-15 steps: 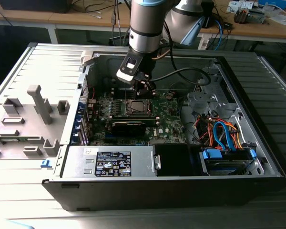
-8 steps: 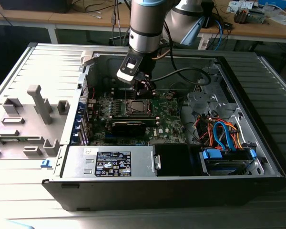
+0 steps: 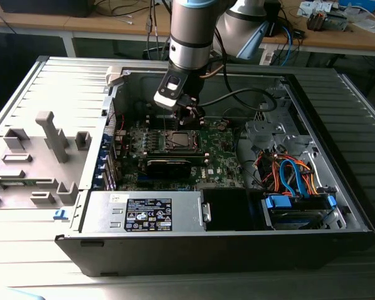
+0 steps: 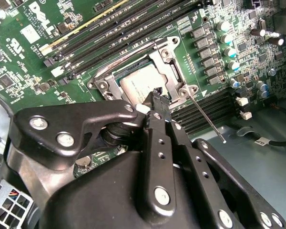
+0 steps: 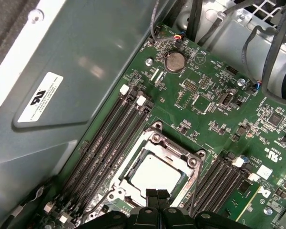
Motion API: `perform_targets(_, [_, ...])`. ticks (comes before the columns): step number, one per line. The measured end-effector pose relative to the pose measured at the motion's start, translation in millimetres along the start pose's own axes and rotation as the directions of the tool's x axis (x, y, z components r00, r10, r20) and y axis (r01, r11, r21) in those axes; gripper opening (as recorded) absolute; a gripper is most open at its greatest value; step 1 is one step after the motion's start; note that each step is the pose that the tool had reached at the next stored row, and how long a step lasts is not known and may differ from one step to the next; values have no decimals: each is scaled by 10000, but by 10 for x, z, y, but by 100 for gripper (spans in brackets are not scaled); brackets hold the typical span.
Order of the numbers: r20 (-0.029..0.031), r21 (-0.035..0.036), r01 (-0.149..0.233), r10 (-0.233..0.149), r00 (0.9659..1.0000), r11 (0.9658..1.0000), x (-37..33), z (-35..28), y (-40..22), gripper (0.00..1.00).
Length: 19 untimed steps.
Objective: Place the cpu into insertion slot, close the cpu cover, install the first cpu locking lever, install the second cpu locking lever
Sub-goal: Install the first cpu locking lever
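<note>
Case: open black-and-grey metal computer case (image 3: 206, 247); its walls and cables crowd the approach.
Board: green motherboard (image 5: 214, 95); long black memory slots (image 5: 109, 138) flank the socket.
Gripper: black two-finger gripper (image 4: 157, 95), fingers pressed together, nothing visibly held, tip at the socket's edge.
Slot: square metal-rimmed insertion slot (image 4: 101, 85).
Cover: dull silver cpu cover (image 5: 174, 151) lies flat.
Chip: silvery square cpu (image 5: 155, 174) is seated inside.
Lever: thin steel locking lever (image 4: 207, 119) juts free; it likely needs pushing near its end, keeping clear of the chip.

Behind my workspace stands a wooden bench (image 3: 56, 29) strewn with cables (image 3: 122, 14). Beneath me lies a grey ribbed tabletop (image 3: 65, 84), unevenly lit.
</note>
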State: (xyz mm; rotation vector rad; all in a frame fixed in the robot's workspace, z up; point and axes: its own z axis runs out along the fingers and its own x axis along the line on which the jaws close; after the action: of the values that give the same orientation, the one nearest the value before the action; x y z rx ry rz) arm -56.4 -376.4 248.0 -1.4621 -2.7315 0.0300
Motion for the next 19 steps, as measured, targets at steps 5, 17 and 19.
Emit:
perform_targets(5, [7,6,191,-191,9998,9998,0,0,0,11])
perform_targets(17, [18,14,482,-482,9988,9988,0,0,0,11])
perform_targets(19, [19,16,515,-515,9987,9987,0,0,0,11])
